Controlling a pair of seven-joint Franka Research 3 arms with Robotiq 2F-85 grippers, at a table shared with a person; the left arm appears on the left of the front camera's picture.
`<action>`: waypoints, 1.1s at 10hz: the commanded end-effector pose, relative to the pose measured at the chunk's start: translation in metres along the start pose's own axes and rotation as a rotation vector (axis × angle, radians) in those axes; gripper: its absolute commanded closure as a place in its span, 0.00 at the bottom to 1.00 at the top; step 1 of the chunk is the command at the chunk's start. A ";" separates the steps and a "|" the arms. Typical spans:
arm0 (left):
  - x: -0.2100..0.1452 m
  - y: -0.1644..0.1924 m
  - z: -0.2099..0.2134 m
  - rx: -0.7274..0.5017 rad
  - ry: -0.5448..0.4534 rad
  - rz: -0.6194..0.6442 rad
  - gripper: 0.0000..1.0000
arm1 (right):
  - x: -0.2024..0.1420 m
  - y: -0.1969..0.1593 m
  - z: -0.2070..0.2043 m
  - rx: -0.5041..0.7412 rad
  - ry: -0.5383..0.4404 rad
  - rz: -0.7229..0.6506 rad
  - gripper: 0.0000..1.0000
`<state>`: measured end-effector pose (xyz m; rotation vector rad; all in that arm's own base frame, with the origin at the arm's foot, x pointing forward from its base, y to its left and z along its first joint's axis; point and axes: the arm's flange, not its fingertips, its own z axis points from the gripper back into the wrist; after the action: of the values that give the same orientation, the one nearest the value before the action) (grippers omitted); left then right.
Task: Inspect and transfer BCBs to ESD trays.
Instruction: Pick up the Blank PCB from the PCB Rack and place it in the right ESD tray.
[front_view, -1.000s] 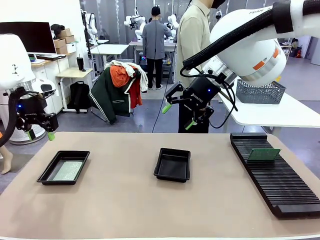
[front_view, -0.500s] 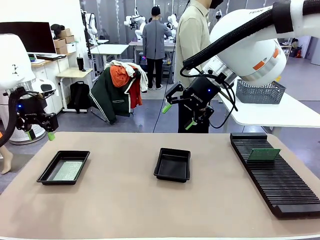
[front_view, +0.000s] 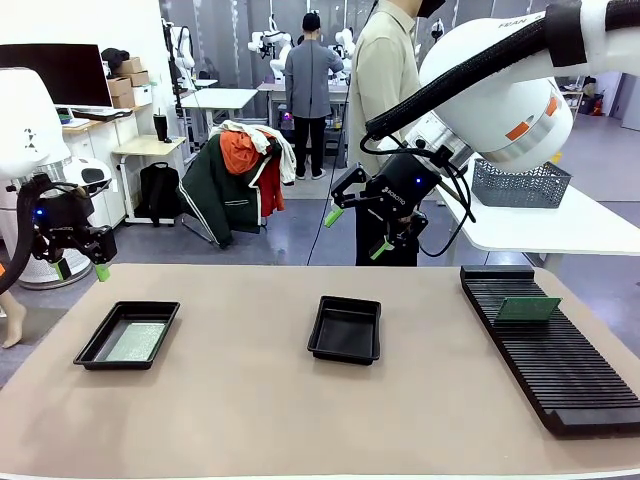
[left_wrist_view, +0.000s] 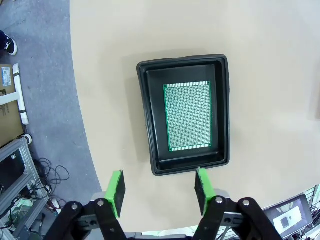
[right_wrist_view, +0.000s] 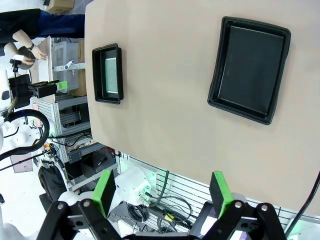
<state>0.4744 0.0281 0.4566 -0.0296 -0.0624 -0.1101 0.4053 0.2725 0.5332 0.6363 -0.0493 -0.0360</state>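
Fingers of the left gripper (left_wrist_view: 159, 189) are held spread and released, hung high over the table's (front_view: 250, 420) left side, with a tray (left_wrist_view: 150, 125) seen just beyond them; a BCB (left_wrist_view: 188, 116) is laid flat on its floor. Those of the right gripper (front_view: 357, 232) are likewise kept wide apart with nothing gripped, raised above the table. A second tray (front_view: 345, 332) is set mid-table, and another BCB (front_view: 527, 308) is stood on edge in the rack (front_view: 570, 380) at the right.
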 end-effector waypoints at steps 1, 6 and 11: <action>0.000 0.000 -0.003 -0.002 -0.005 0.001 0.25 | 0.000 0.000 0.000 0.000 0.000 0.000 0.00; 0.000 0.000 -0.003 -0.002 -0.005 0.001 0.25 | -0.023 -0.038 0.089 -0.128 0.076 0.435 0.00; 0.000 0.000 -0.003 -0.002 -0.005 0.001 0.25 | -0.023 -0.113 0.227 -0.371 0.163 0.925 0.00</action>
<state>0.4743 0.0286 0.4562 -0.0299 -0.0617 -0.1090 0.3635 0.0637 0.6400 0.2363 -0.1297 0.8023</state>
